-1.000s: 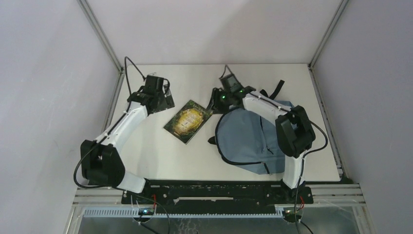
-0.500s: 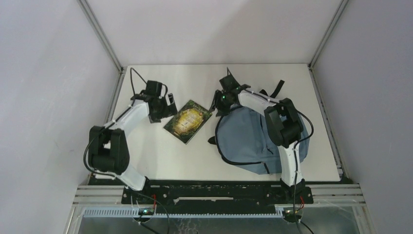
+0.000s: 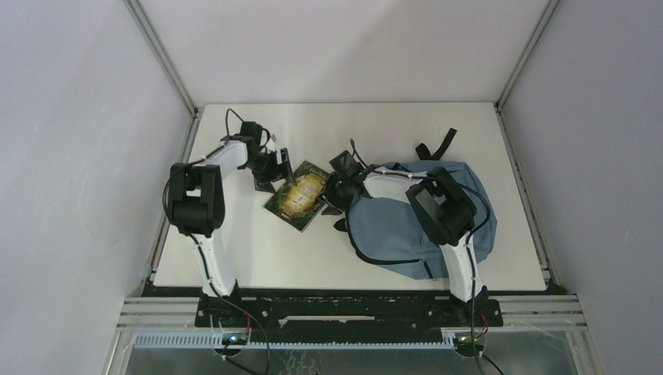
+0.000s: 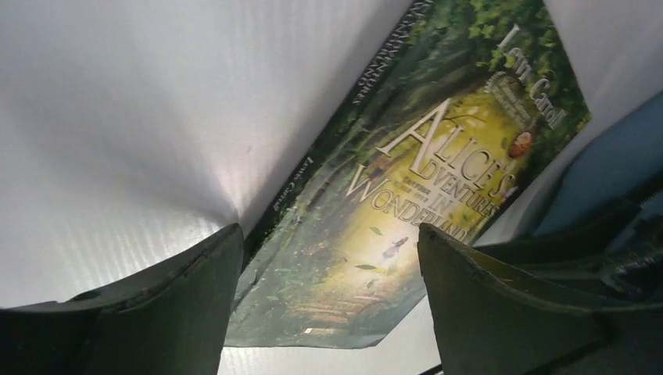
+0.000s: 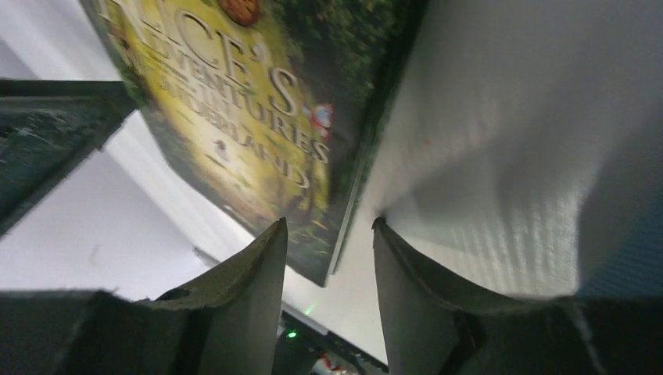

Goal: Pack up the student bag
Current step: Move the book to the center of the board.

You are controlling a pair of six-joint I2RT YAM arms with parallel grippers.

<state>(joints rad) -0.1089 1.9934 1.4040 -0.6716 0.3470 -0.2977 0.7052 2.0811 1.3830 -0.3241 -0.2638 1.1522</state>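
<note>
Now the wide-open left tool (image 4: 328, 238) and narrower-gaping right tool (image 5: 328, 226) are flanking the flat book (image 3: 298, 194), likely readying it for the student bag (image 3: 395, 223).

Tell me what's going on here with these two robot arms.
Two arms are packing the student bag, which lies on the right of the table. A book, Alice's Adventures in Wonderland, lies flat beside it, not yet inside. The left end effector and the right end effector are both down at the book from opposite sides. Both are open; neither grips it.
</note>
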